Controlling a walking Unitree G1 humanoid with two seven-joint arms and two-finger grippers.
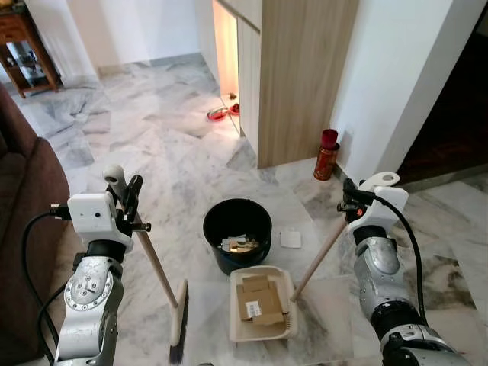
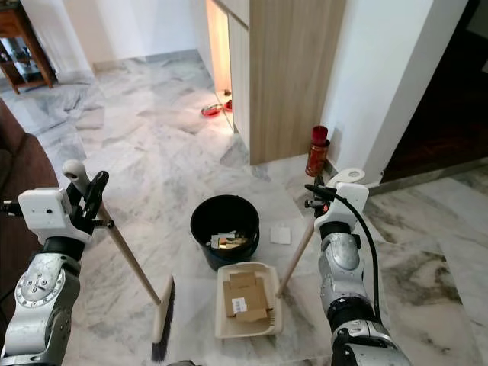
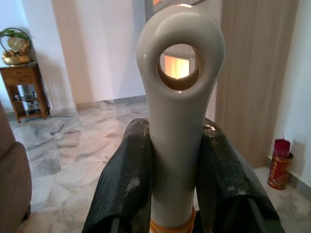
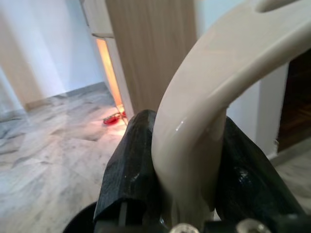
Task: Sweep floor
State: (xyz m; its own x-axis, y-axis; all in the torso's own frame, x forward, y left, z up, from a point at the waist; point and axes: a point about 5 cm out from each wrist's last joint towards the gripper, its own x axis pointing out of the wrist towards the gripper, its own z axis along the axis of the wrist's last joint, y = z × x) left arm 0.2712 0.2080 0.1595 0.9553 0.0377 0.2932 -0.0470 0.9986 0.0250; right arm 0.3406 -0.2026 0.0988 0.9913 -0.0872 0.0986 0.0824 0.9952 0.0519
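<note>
While tools [image 1: 126,197] [image 1: 349,202] grip broom [image 1: 162,282], dustpan [image 1: 263,305]

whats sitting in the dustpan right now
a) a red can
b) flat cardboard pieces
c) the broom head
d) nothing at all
b, flat brown cardboard pieces lie in the cream dustpan, whose handle the right hand grips; the broom held by the left hand rests on the floor beside it, apart from the pan.

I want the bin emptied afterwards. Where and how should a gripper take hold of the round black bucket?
Grip the round black bucket by its upright rim wall, coming from above on the far side. No handle can be made out, and the beige plastic dustpan crowds its near side.
</note>
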